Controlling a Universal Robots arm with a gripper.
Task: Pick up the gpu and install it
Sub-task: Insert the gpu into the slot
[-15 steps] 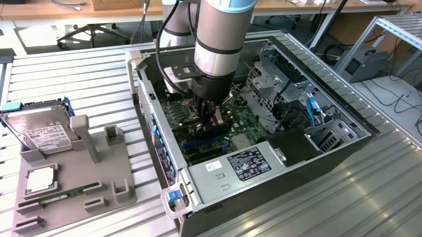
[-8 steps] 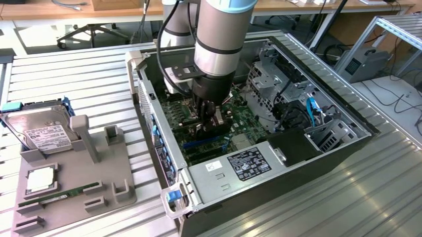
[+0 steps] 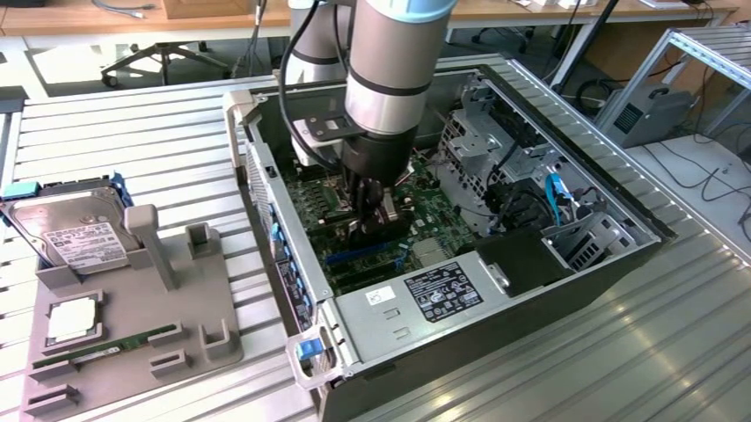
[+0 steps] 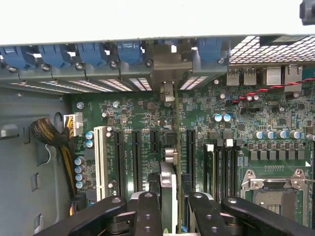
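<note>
A ribbed metal surface (image 3: 141, 132) carries an open computer case (image 3: 610, 220), with a grey holder tray (image 3: 129, 325) set close beside it toward the exterior view's left. On the tray a silver hard drive (image 3: 73, 233) and a green memory stick (image 3: 100, 350) are seen. Inside the case, the claw (image 4: 168, 206) is lowered over the green motherboard (image 4: 275, 113). The gpu (image 4: 167, 184) is gripped edge-on between the partly closed fingers (image 4: 147, 211), standing upright between the expansion slots, its bracket end toward the case's rear wall.
</note>
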